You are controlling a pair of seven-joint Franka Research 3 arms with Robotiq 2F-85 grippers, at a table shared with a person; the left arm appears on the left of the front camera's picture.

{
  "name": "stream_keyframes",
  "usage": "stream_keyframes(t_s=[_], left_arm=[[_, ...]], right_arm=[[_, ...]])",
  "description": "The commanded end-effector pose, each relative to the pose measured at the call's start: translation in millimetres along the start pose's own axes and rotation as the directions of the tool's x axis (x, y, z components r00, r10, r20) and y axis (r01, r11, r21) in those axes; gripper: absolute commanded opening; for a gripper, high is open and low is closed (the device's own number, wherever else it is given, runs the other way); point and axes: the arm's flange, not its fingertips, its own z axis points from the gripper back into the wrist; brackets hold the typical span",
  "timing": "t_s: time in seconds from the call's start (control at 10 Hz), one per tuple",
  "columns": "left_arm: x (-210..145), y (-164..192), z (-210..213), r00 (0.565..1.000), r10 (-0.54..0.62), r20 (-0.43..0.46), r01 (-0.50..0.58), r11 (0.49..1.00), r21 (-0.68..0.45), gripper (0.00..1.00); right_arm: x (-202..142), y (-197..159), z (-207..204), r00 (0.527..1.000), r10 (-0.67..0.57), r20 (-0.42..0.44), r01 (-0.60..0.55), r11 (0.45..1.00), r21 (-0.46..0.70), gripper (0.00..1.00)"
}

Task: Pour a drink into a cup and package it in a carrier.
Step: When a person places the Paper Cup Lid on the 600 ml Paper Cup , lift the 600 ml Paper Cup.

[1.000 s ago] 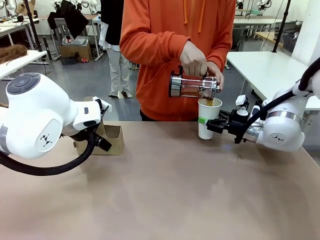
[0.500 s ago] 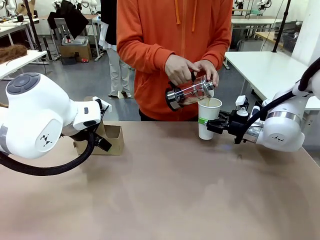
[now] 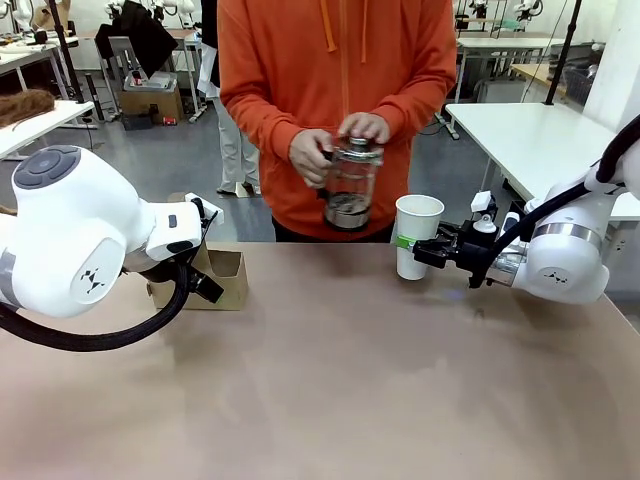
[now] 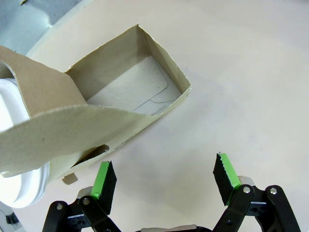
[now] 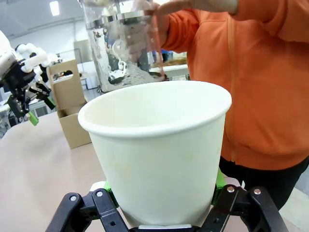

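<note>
The tall white paper cup stands at the far right of the table, and my right gripper is shut on its lower half. In the right wrist view the cup rises between the green pads; the drink inside is hidden. A person in an orange hoodie holds a glass press jug upright in both hands, left of the cup. The brown cardboard carrier sits at the left. My left gripper hangs open just beside the carrier, whose near slot is empty.
A white round object sits in the carrier's other slot, behind the handle panel. The tan table stretches bare between the arms. The person stands at the far edge. My left arm's big white body covers part of the carrier.
The person has tipped the jug back upright and drawn it left, away from the cup. Pouring has stopped. Neither arm has moved.
</note>
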Motion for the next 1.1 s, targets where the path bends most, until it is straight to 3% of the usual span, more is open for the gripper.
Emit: stream_keyframes(t_s=[0.0, 1.0], left_arm=[[-0.1, 0.2, 0.4, 1.000, 0.001, 0.001, -0.001, 1.000, -0.001, 1.00], [-0.1, 0.2, 0.4, 1.000, 0.001, 0.001, -0.001, 1.000, -0.001, 1.00]], right_arm=[[4.2, 2.2, -1.5, 1.000, 0.004, 0.007, -0.004, 1.000, 0.001, 0.80], [4.2, 2.2, -1.5, 1.000, 0.004, 0.007, -0.004, 1.000, 0.001, 0.80]])
